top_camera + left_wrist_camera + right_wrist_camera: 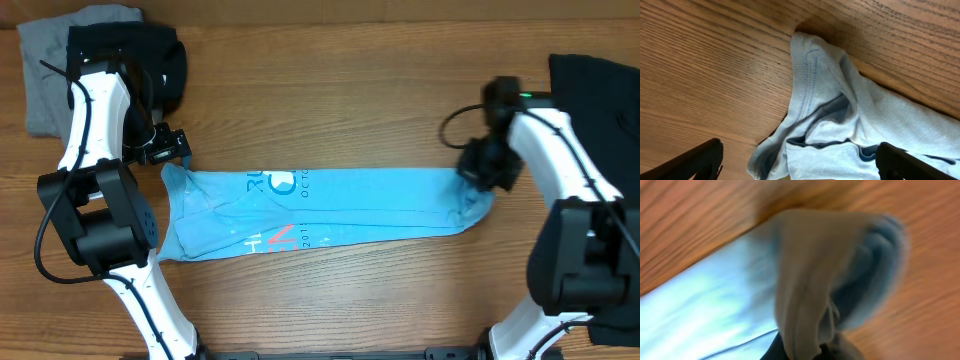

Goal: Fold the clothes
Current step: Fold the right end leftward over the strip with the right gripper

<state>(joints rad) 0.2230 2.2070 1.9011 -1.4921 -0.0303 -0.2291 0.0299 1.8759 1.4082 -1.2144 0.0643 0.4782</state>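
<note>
your left tool point(170, 150) stands wide open over one end of the blue t-shirt point(340, 205); your right tool point(485, 172) pinches the other end.

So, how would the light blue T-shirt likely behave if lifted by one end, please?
Probably floppy: the light blue T-shirt bunches and wrinkles at both ends, so it would sag. Likely light, being thin cloth.

Left hand point(168, 150) stands wide open; right hand point(478, 172) is pinched closed.

Even bright light, right wrist view blurred
</note>
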